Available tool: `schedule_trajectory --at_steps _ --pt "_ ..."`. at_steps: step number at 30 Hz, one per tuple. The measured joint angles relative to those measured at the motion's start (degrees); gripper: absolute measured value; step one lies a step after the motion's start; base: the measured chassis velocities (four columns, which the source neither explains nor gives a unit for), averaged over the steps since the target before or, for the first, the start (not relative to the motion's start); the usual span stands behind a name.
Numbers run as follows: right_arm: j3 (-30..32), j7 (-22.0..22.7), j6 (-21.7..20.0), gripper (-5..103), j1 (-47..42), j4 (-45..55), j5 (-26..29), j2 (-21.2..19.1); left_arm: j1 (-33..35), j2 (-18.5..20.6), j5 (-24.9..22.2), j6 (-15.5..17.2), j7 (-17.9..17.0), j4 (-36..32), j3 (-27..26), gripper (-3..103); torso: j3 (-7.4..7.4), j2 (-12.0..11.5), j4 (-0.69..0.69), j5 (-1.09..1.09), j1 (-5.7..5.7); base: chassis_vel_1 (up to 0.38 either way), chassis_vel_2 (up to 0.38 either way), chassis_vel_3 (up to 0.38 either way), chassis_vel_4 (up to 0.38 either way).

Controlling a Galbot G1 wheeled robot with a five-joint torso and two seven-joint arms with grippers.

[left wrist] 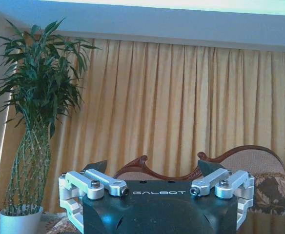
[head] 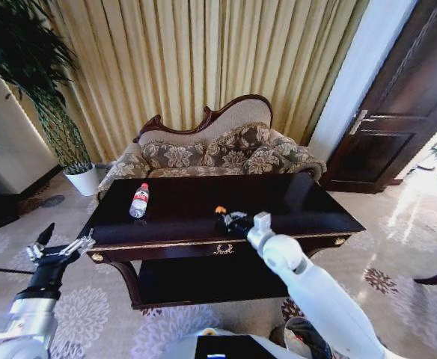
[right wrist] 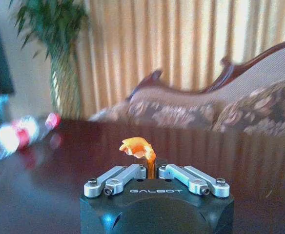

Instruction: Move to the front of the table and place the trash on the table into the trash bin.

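Note:
The dark glossy table stands in front of me. A clear bottle with a red cap lies on its left part, and shows blurred in the right wrist view as the bottle. My right gripper is over the table's front middle, shut on an orange scrap. That scrap sticks up from between the closed fingers of the right gripper. My left gripper hangs open off the table's left front corner, holding nothing; the left gripper faces the curtain. A dark round bin peeks out by my right arm.
A patterned sofa stands behind the table, with curtains behind it. A tall plant in a white pot is at the back left, and a dark door at the right. Patterned carpet runs around the table.

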Motion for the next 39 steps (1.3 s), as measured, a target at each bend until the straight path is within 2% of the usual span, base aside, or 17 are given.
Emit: schedule_trajectory --at_steps 9,14,16,28,39 --pt "9.0 0.0 3.2 7 4.2 -3.7 -0.3 0.4 -0.5 -0.1 -0.2 -0.3 0.0 0.7 0.0 100 0.0 0.0 -0.01 0.0 0.0 0.0 0.0 0.0 0.0" --pt "14.3 0.0 3.2 7 4.3 -5.3 -3.1 0.8 -0.6 -0.1 -0.3 -0.5 -0.1 0.8 0.0 100 0.0 0.0 -0.01 0.0 0.0 0.0 0.0 0.0 0.0" --pt "18.3 0.0 3.2 7 2.7 -6.4 -5.5 0.5 -0.5 0.0 -0.5 -0.7 0.0 0.9 -0.1 100 0.0 0.0 -0.01 0.01 0.0 0.0 0.0 0.0 0.0" --pt "21.1 0.0 2.8 7 0.0 -4.3 -5.3 0.2 0.2 0.0 -0.7 -1.5 0.5 0.8 -0.4 100 0.0 0.0 -0.01 0.0 0.0 0.0 0.0 0.0 0.0" --pt "23.1 0.0 2.8 7 -1.9 -3.5 -5.1 0.4 0.8 0.0 -1.4 -1.9 1.1 0.6 -1.0 100 0.01 0.0 -0.01 0.01 0.01 0.114 -0.106 -0.104 0.106"
